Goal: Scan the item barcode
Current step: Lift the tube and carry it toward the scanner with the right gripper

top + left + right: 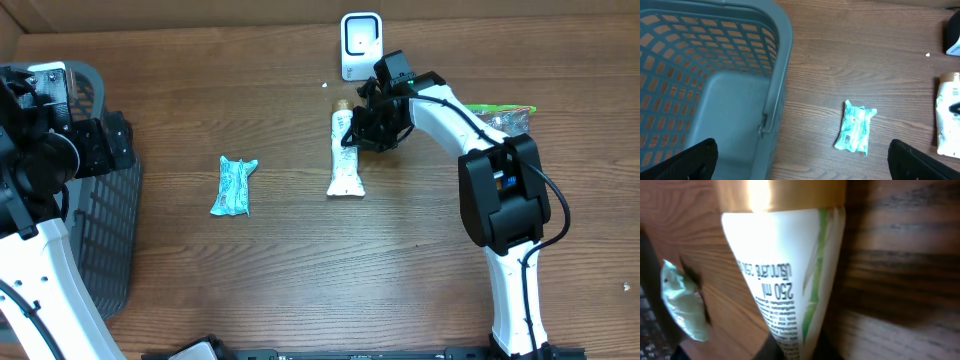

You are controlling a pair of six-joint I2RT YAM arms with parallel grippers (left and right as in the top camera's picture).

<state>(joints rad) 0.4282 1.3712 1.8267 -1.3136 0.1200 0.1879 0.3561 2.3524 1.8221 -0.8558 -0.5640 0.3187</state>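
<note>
- Where the right fingers (830, 350) show at the bottom edge of the right wrist view, you see them drawn almost fully together, with the narrowing white body of the tube (785, 270) pinched between them.
- Look just past that grip and you find small printed text running along the tube's body, a green stripe down one side, and the gold cap at the far end.
- From the overhead view, you can see the tube stretched lengthwise on the tabletop (250, 280), its cap end in plain view just left of the right gripper and its flat crimped end pointing toward the near edge. You cannot tell whether the cap end is raised off the wood.
- Just beyond the cap stands the white scanner (360, 42), near the far edge of the tabletop and close to the tube.
- To the tube's left, well apart from it, a teal packet (234, 186) lies flat on the wood.
- Behind the right arm's elbow a green bag (500, 112) peeks out.
- Your left fingers (695, 162) stand spread wide with nothing between them, hanging above the rim of the grey basket (775, 75) at the left side of the tabletop.
</note>
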